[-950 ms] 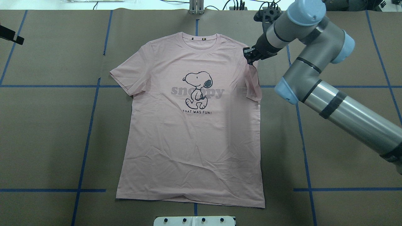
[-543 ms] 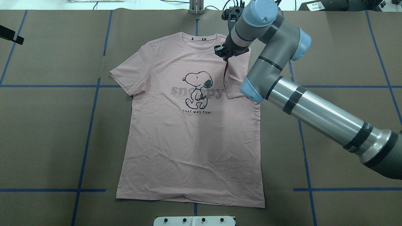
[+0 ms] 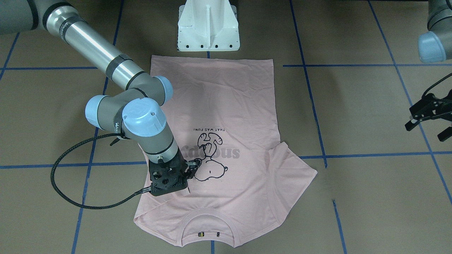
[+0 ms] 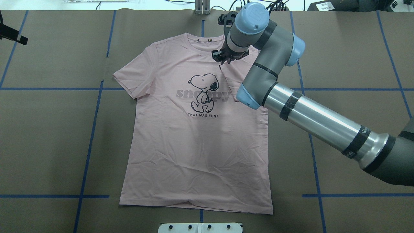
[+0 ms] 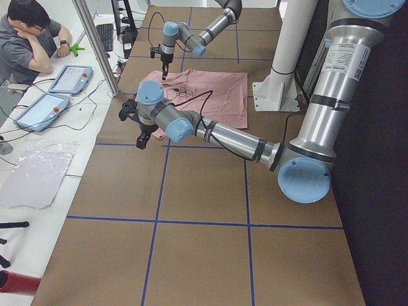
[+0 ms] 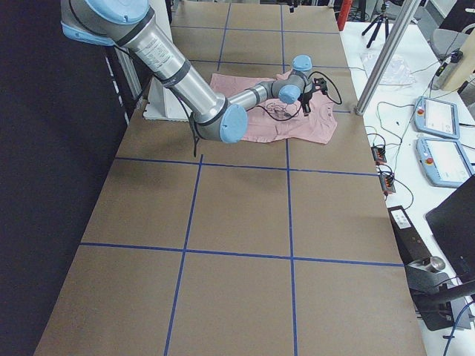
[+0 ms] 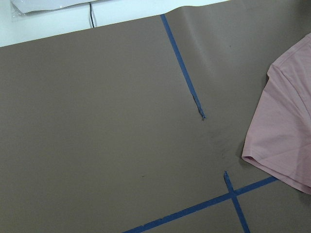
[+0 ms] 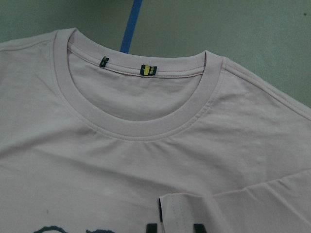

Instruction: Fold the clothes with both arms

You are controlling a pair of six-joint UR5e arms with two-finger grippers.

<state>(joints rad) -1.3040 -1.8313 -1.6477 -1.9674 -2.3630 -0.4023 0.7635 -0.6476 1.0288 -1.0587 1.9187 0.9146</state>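
Observation:
The pale pink T-shirt lies flat, print side up, collar at the far edge. My right gripper is over the chest just right of the collar. It is letting go of the hem of the shirt's right sleeve, which is folded inward over the front. In the front-facing view this gripper sits beside the dog print. My left gripper is open and empty, off the cloth past the other sleeve, which lies flat.
The table is covered in brown paper with blue tape lines. The white pedestal base stands at the shirt's hem side. A person and two tablets are at a white desk beside the table.
My right gripper has moved left from the shirt's right shoulder to near the collar, carrying the sleeve, which now lies folded over the front. The left gripper has barely moved.

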